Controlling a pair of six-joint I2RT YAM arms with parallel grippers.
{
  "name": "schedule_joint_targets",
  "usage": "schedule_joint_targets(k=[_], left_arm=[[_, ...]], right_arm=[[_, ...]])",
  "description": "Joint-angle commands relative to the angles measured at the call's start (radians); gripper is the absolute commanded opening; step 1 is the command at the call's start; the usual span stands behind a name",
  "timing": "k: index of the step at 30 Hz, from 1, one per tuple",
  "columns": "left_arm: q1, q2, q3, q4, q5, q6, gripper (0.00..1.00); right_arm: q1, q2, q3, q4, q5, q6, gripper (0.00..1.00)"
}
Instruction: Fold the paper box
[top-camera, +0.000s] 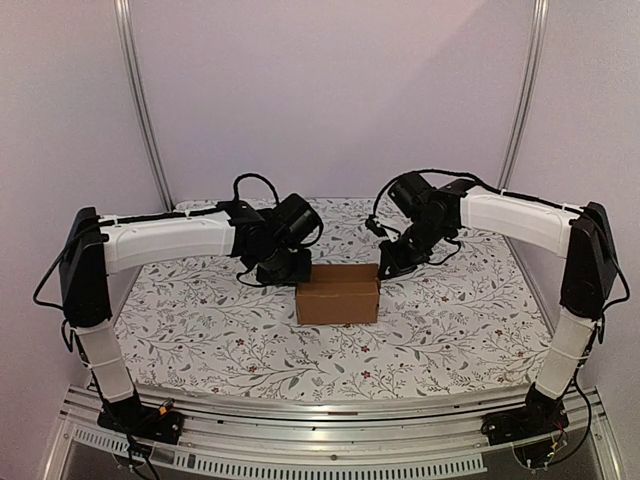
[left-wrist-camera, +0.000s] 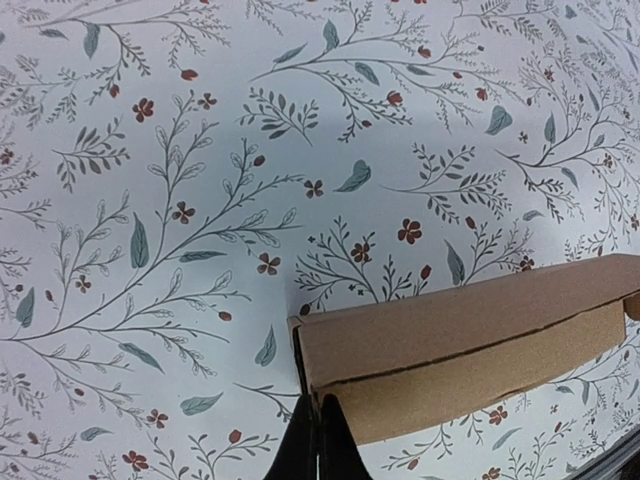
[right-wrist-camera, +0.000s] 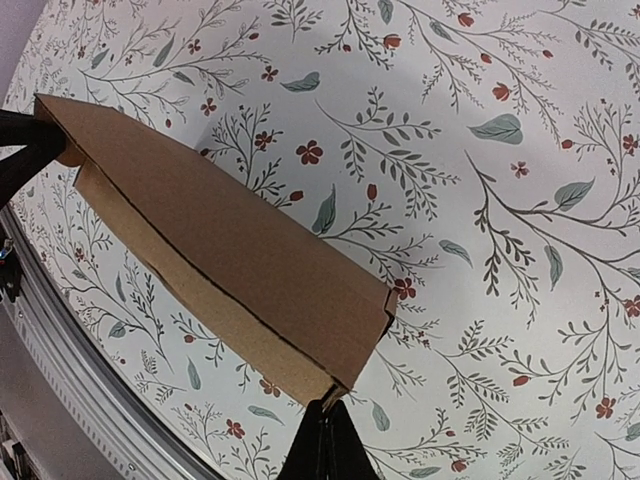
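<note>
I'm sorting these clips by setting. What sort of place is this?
Probably a robot test booth, not a home: plain walls with metal posts, left arm and right arm bolted to an aluminium rail, a floral table cover under one paper box.

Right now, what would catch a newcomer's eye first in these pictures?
The brown paper box, looking folded closed, sits mid-table on the floral tablecloth. The left gripper and the right gripper, both shut, meet its opposite ends.
</note>
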Motion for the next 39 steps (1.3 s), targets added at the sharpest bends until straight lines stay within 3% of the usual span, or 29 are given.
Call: schedule_joint_targets(k=[1, 23, 39], left_arm=[[-0.034, 0.041, 0.005, -0.003, 0.048, 0.031, 0.0], [-0.031, 0.029, 0.05, -0.059, 0.06, 0.057, 0.0], [-0.032, 0.032, 0.038, -0.062, 0.061, 0.063, 0.0]], right_arm=[[0.01, -0.017, -0.024, 0.024, -0.046, 0.012, 0.0], [-0.017, 0.008, 0.046, -0.025, -0.075, 0.024, 0.0], [-0.017, 0.016, -0.004, -0.006, -0.104, 0.021, 0.01]])
